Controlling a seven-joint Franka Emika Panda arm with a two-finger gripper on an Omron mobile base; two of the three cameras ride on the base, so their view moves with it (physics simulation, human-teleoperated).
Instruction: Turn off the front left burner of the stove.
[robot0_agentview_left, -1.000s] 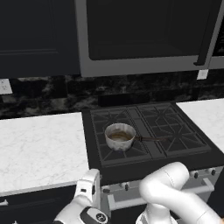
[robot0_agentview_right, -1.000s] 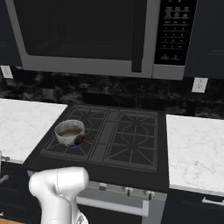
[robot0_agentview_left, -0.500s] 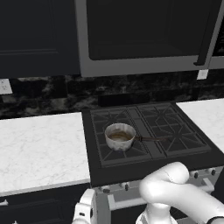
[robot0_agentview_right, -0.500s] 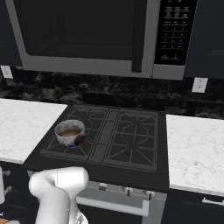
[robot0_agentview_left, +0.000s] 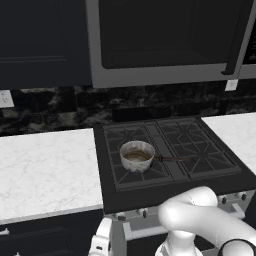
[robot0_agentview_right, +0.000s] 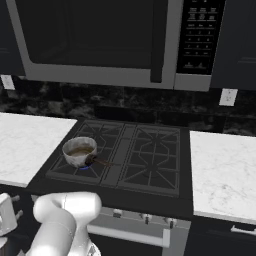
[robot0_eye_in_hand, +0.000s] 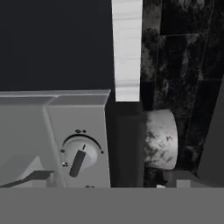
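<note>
- Front left burner (robot0_agentview_left: 134, 172) sits at the near left of the stove (robot0_agentview_left: 170, 165), under a small grey-white saucepan (robot0_agentview_left: 137, 155) with brown contents.
- From the right base view I see a small blue flame (robot0_agentview_right: 84, 167) under the saucepan (robot0_agentview_right: 79, 151) on that burner (robot0_agentview_right: 80, 167); its thin dark handle (robot0_agentview_right: 101, 161) points toward the middle of the stove (robot0_agentview_right: 125, 160).
- Along the stove's silver front panel I see small dark knobs (robot0_agentview_left: 143, 213), with the steel bar handle (robot0_agentview_right: 127, 235) below them.
- White marble worktop (robot0_agentview_left: 45, 170) flanks the stove on both sides, and a dark microwave (robot0_agentview_left: 165, 40) hangs above it.
- My arm is folded low before the stove, its white elbow (robot0_agentview_left: 195, 220) near the front panel.
- In the rolled hand view a knob (robot0_eye_in_hand: 81, 156) with a dark pointer sits on the silver panel (robot0_eye_in_hand: 78, 131), close ahead; the saucepan (robot0_eye_in_hand: 159, 139) shows beyond the dark stove edge.
- I cannot tell whether the gripper is released or clenched, since its fingertips are not clear.
</note>
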